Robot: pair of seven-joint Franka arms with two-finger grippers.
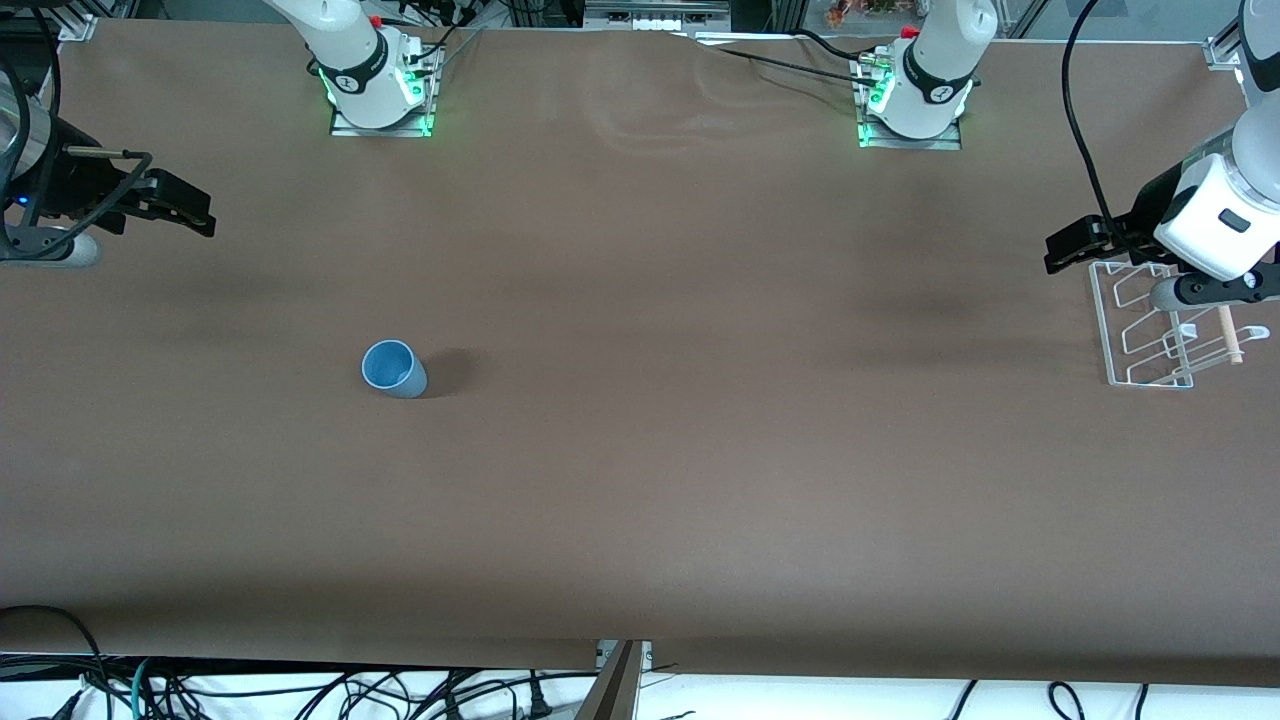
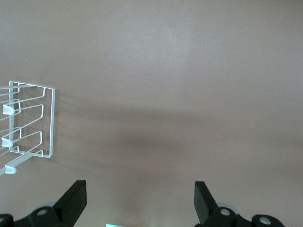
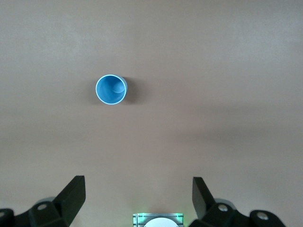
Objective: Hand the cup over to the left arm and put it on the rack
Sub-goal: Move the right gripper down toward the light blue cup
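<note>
We saw the cup (image 1: 394,369), a small light-blue tumbler, standing upright and mouth up on the brown tabletop (image 1: 640,480), left of centre in the front view and toward the right arm's end. The right claw (image 1: 178,207) hung at the left edge of that frame, well apart from the cup, and in the right wrist view its fingers (image 3: 71,195) stood wide with nothing between them. The left claw (image 1: 1075,247) hovered at the right edge, high above the table with the rack (image 1: 1150,325) off to one side, its fingers (image 2: 73,198) likewise spread wide and empty. We judged the task barely begun: the right arm had first to reach the cup. To do that well, we would bring the claw down centred over the rim and close low on the tapered wall, so that the smooth plastic did not slip and enough cup stayed free for the left claw to take. The tabletop looked plain, with faint wrinkles near the top of the frame; cables trailed along the bottom edge.
</note>
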